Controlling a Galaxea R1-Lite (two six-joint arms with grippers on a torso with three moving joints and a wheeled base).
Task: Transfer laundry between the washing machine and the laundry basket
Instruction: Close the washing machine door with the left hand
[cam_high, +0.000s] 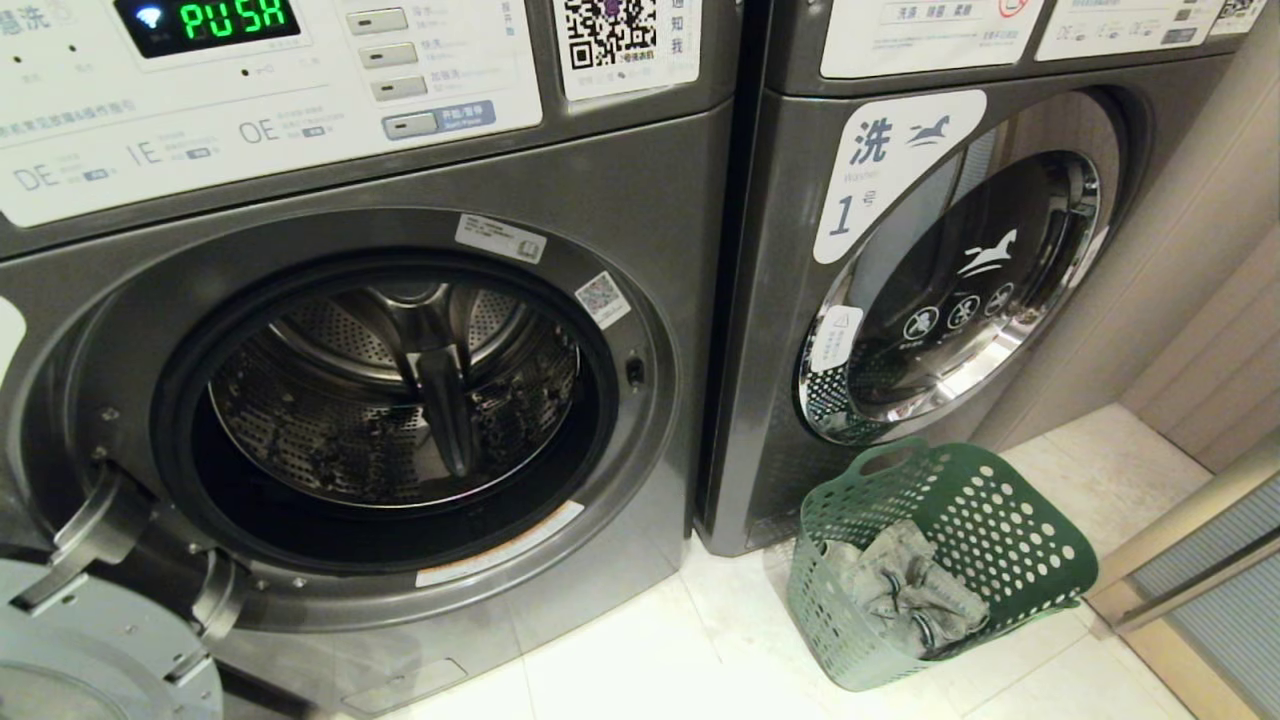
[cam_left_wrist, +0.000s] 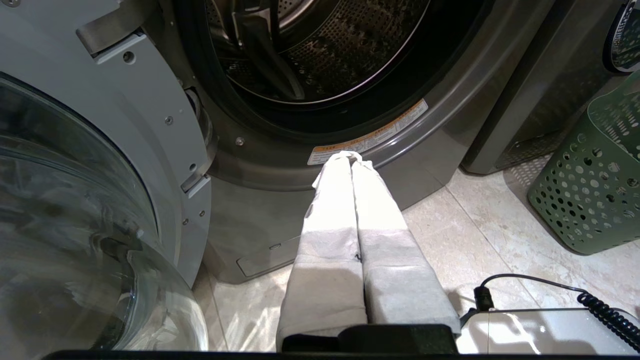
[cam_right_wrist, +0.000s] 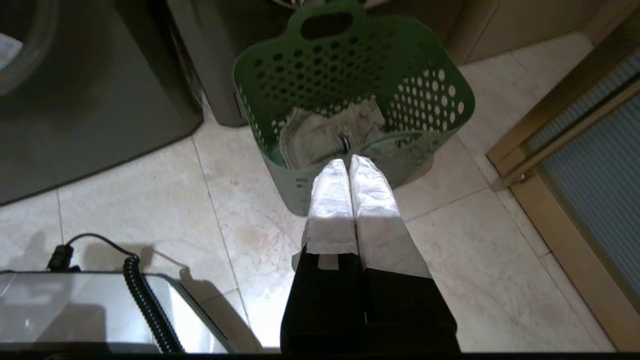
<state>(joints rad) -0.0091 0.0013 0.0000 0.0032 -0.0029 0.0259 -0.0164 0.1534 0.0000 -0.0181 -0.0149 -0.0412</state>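
Swung fully open at the near lower left of the head view is the glass door (cam_high: 80, 650) of the washing machine (cam_high: 640, 210), whose perforated drum (cam_high: 390, 390) is seen bare of cloth; "PUSH" is shown on its green display (cam_high: 207, 20). To its right, a closed machine labelled 1 (cam_high: 900, 300) is seen. The laundry basket (cam_high: 1000, 520) is stood on the tiled floor (cam_high: 700, 650) just before that machine, and the laundry (cam_high: 905, 590) is seen bundled inside it. The right gripper (cam_right_wrist: 348, 160) is held above the basket's near rim, its cloth-covered fingers (cam_right_wrist: 332, 200) pressed together on nothing. The left gripper (cam_left_wrist: 348, 156) is held low before the open machine, fingers likewise together and empty.
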